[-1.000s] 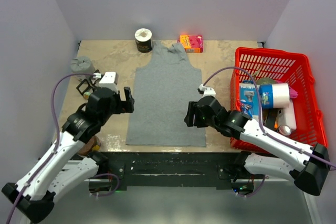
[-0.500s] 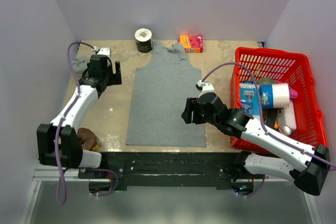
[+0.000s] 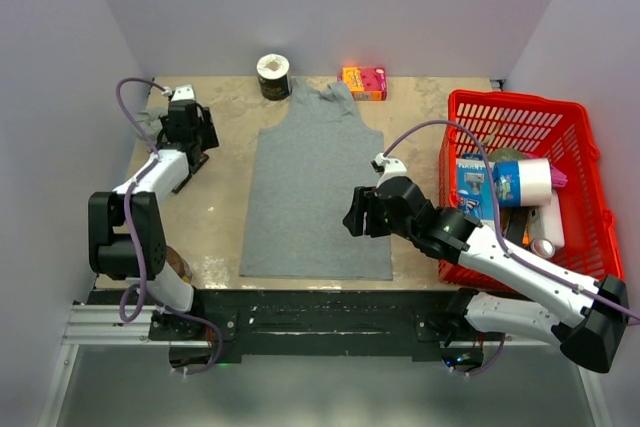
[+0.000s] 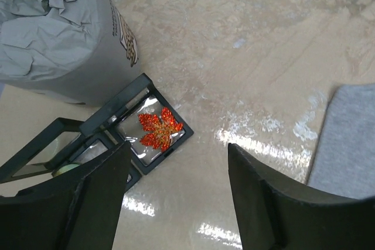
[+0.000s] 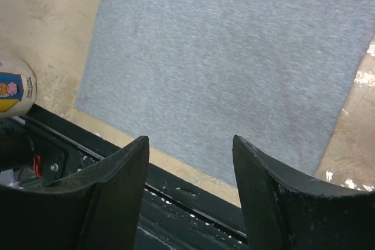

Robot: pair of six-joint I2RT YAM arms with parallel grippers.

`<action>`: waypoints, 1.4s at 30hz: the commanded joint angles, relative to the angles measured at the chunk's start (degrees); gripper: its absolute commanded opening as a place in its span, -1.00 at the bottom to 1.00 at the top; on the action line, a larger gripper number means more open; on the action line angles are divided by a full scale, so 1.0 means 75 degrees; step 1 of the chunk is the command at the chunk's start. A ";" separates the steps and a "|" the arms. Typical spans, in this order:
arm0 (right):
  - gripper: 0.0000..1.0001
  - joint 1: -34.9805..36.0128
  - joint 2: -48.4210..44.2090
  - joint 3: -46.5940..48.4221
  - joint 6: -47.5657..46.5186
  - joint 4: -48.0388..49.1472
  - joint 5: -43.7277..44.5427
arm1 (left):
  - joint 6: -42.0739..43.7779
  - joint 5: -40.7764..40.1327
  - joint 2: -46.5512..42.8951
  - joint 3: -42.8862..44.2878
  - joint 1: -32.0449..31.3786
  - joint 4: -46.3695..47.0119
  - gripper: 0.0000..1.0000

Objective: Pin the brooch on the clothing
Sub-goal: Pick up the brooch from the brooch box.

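The left fingers (image 4: pixel 94 203) hang spread apart and empty over the far-left part of the tabletop (image 3: pixel 220 217), grasping nothing. In the left wrist view the brooch (image 4: pixel 160 130), an orange-red, leaf-like sparkle, lies just beyond them in a small black-framed clear case (image 4: pixel 176 144). The case touches a second black frame (image 4: pixel 44 153) and sits just beside a crumpled grey container (image 4: pixel 53 33). The brooch is well apart from the clothing (image 3: pixel 315 187), a grey sleeveless top spread flat down the middle of the tabletop with its neck toward the far wall. Only the top's edge shows at the right of the left wrist view.

The right fingers (image 5: pixel 111 191) are likewise released and hold nothing. They are poised over the lower right part of the top, near its hem and the tabletop's near edge.

At the far edge stand a dark roll (image 3: pixel 273 75) and an orange-and-pink box (image 3: pixel 364 81). The box lies just beside the top's shoulder straps. A red basket (image 3: pixel 520 112) of assorted packages fills the right side.
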 commanded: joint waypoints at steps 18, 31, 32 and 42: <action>0.25 0.0002 -0.0021 -0.0222 0.0240 0.0340 -0.0281 | -0.0394 -0.0109 0.1580 0.0208 0.0578 0.1089 0.28; 0.25 0.0002 -0.0010 -0.0234 0.0334 0.0363 -0.0351 | -0.0323 0.0195 0.2085 0.0384 0.0742 0.1054 0.19; 0.25 0.0002 -0.0021 -0.0234 0.0345 0.0363 -0.0351 | -0.0312 0.0242 0.2120 0.0408 0.0754 0.1065 0.18; 0.25 0.0014 0.0014 -0.0257 0.0427 0.0375 -0.0398 | -0.0206 0.0723 0.2577 0.0736 0.0813 0.0925 0.11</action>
